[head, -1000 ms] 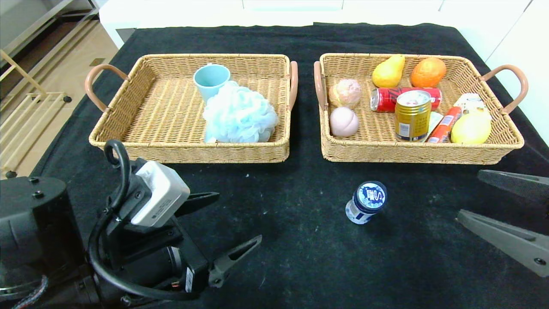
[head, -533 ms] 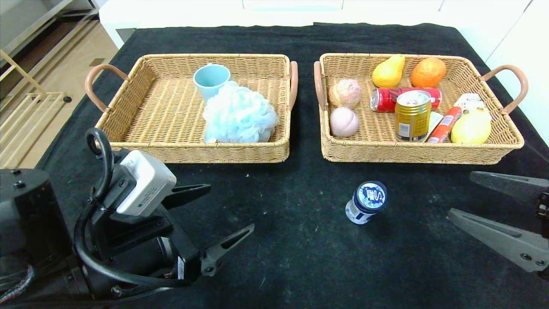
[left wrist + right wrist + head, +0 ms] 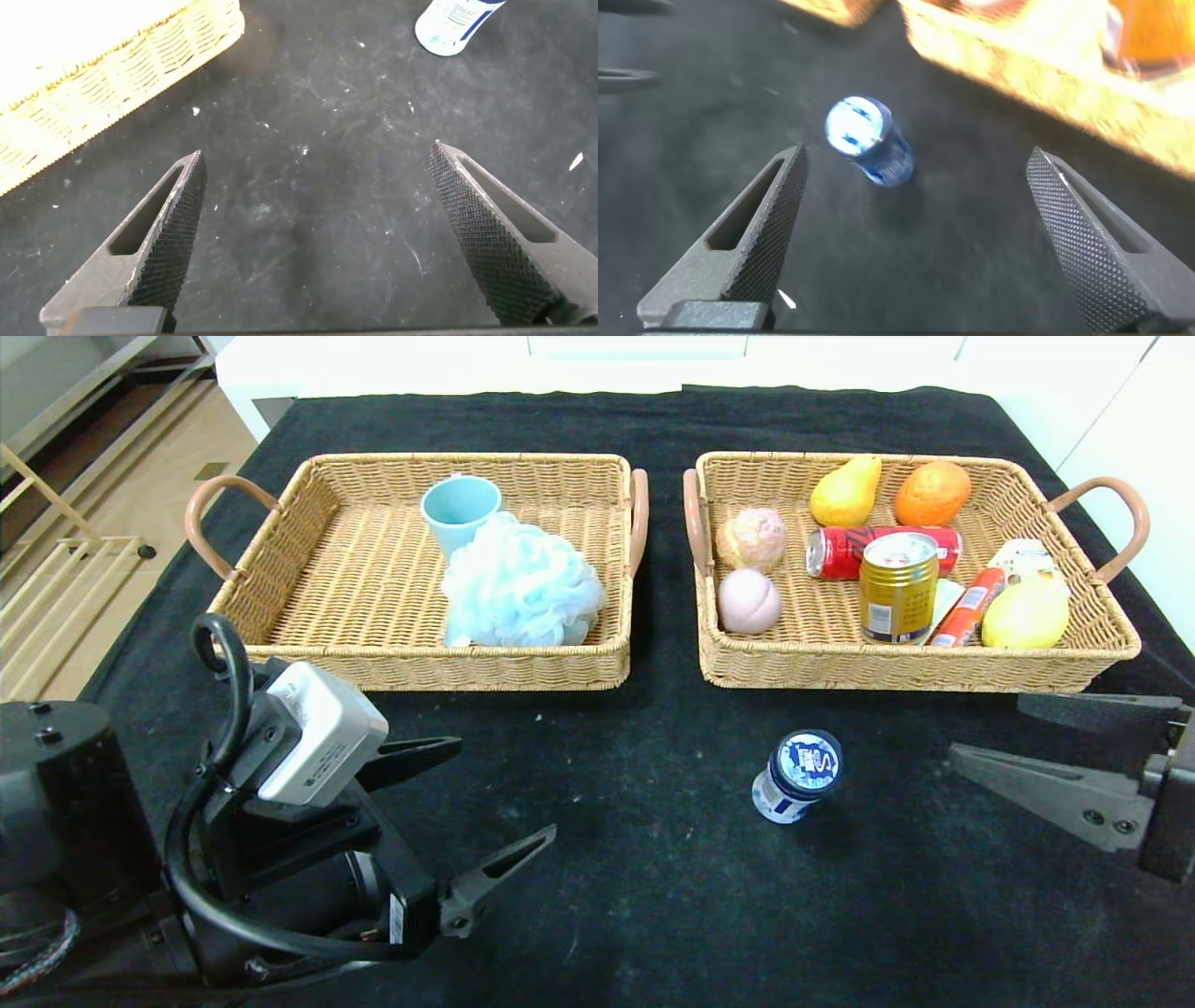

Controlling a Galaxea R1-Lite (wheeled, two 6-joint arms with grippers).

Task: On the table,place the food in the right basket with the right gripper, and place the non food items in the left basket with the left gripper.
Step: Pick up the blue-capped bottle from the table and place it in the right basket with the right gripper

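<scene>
Right pincer open beside bottle, left pincer open, bare cloth between

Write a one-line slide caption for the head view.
Open right gripper nears the small bottle on the black table, before the sorted left basket and right basket.

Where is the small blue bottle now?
The small blue bottle stands on the black table, in front of the right basket, left of the open right gripper.
</scene>
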